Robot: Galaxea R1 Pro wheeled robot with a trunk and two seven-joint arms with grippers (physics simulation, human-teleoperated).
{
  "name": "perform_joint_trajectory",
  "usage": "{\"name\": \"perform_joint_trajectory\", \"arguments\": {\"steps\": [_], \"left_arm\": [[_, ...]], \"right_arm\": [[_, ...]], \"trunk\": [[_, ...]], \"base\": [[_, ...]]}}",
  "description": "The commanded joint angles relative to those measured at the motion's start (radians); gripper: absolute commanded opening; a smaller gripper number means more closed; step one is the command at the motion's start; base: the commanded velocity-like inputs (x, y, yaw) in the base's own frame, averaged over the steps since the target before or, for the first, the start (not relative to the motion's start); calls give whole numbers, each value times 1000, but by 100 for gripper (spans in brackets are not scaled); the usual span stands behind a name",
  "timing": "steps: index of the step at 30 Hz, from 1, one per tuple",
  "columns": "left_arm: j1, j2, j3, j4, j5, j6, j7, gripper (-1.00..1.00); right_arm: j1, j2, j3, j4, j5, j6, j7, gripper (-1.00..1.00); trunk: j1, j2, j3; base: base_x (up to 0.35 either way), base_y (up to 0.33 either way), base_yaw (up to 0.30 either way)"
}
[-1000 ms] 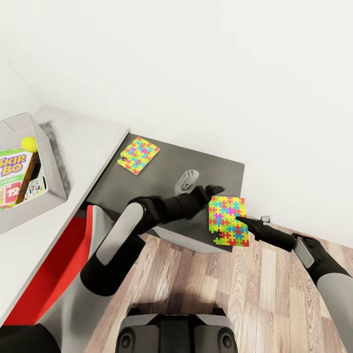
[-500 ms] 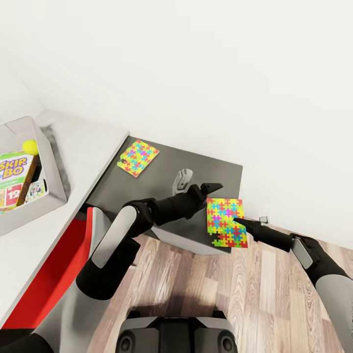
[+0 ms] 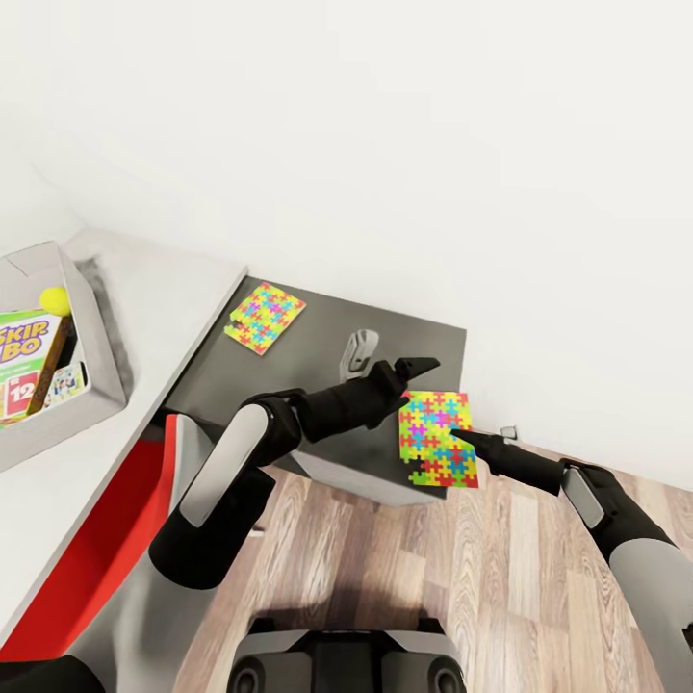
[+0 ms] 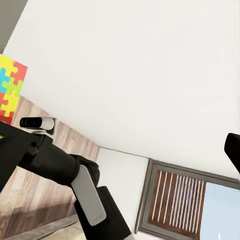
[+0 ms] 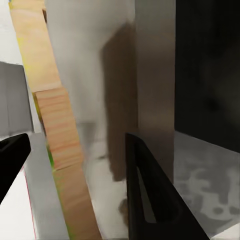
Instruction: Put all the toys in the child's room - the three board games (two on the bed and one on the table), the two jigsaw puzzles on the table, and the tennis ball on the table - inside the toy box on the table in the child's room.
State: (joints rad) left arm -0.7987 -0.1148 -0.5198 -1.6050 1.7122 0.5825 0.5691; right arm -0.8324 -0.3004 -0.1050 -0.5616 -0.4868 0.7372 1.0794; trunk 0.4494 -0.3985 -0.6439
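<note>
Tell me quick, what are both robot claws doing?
Left gripper: open, holding nothing.
Right gripper: shut on the flat colourful jigsaw puzzle box.

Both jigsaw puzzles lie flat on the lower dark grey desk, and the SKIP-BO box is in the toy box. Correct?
Not quite. Only the far jigsaw puzzle lies flat on the dark grey desk; in the head view the near jigsaw puzzle hangs past its edge at the right tool. SKIP-BO is in the toy box.

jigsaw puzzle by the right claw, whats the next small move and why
Probably lift it clear and carry it toward the toy box. The jigsaw puzzle appears pinched at its edge by the right claw, overhanging the dark desk, while the box sits on the table to the robot's left.
</note>
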Motion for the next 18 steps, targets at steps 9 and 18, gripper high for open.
{"name": "perform_joint_trajectory", "arguments": {"steps": [9, 18], "left_arm": [[0, -1, -4, -1, 10, -1, 4, 100], [0, -3, -7, -1, 9, -1, 1, 100]], "right_arm": [[-1, 1, 0, 3, -2, 5, -1, -100], [-1, 1, 1, 4, -2, 5, -1, -100]], "trunk": [[1, -1, 13], [1, -1, 28]], "base": [[0, 0, -67], [0, 0, -68]]}}
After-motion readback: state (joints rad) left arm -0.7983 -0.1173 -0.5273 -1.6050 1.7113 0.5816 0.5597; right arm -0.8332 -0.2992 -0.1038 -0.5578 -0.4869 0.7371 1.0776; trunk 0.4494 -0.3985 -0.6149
